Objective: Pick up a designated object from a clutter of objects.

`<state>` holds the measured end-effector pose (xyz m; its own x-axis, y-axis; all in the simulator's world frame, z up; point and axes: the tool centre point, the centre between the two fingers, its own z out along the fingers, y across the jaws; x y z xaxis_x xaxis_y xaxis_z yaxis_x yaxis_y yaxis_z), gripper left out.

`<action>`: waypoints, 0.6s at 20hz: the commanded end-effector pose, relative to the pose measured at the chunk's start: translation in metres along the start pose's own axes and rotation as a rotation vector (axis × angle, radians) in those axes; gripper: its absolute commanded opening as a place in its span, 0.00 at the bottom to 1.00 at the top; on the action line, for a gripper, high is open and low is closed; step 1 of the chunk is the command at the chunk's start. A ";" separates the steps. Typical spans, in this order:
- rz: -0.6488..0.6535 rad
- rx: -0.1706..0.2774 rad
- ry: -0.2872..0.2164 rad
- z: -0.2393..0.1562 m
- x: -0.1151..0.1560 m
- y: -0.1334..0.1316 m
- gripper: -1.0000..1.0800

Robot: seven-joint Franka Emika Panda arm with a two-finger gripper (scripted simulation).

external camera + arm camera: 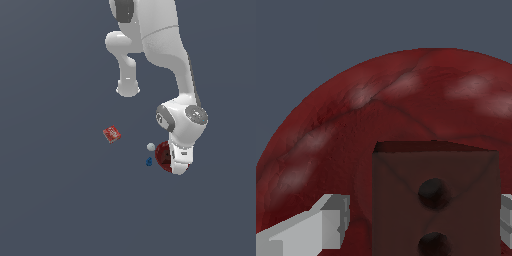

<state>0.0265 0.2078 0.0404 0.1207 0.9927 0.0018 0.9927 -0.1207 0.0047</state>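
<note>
In the wrist view a dark maroon-brown block point(456, 170) with two dark round holes sits inside the round red bowl point(406, 100), which fills most of the picture. My gripper point(423, 222) is open and straddles the block. One grey finger point(331, 225) stands a small gap away from it, and the other finger point(507, 220) is close at its opposite side. In the exterior view my gripper point(180, 167) is low over the bowl point(162, 154) and hides the block.
A tiny white ball point(151, 146) and a tiny blue piece point(149, 161) lie just to the exterior view's left of the bowl. A bright red flat printed box point(112, 134) lies farther left. The arm's base point(128, 90) stands behind.
</note>
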 end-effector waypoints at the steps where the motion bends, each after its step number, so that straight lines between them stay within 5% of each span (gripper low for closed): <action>1: 0.000 0.005 -0.002 0.008 -0.001 -0.001 0.96; 2: 0.000 0.005 -0.002 0.008 -0.001 -0.001 0.96; 3: 0.000 0.005 -0.002 0.008 -0.001 -0.001 0.00; 12: 0.000 0.005 -0.002 0.008 -0.001 -0.001 0.00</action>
<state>0.0280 0.2082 0.0373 0.1202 0.9928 0.0026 0.9927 -0.1202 0.0077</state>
